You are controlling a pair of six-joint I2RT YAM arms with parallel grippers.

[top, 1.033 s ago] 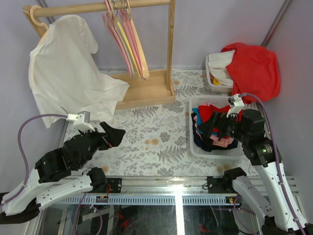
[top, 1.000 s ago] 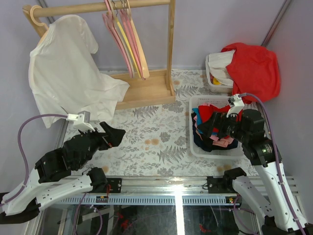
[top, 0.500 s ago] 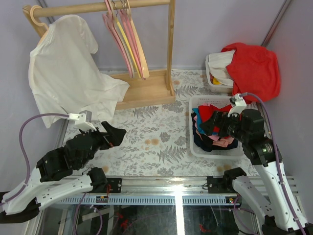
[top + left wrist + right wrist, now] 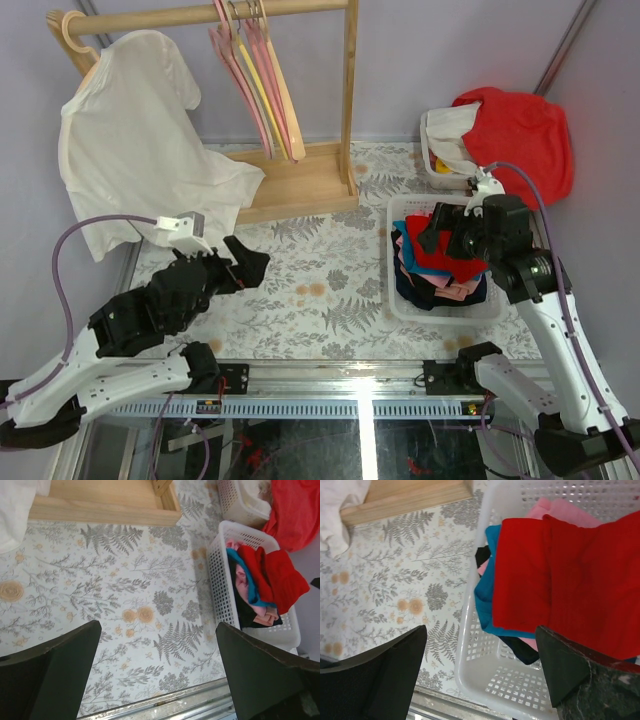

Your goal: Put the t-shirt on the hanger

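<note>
Right now I'm at the pick-up: right gripper [image 4: 481, 630] spread wide above the t-shirt [image 4: 555, 575], topping the pile in the white basket [image 4: 470, 680], right of frame. Next I'd descend and pinch it.

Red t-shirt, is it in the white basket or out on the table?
In the basket. The red t-shirt lies on top of the other clothes, inside the walls of the white basket.

- A white cloth t-shirt [image 4: 135, 150] hangs at the left end of a pale wooden clothes rack [image 4: 300, 185].
- Slim pink hangers [image 4: 238, 70] and one yellow hanger [image 4: 262, 95] hang from its rail.
- A bulky red-orange garment [image 4: 520, 135] drapes over a small white plastic bin [image 4: 435, 165].
- A fern-printed tablecloth [image 4: 320, 270] lies underneath.
</note>
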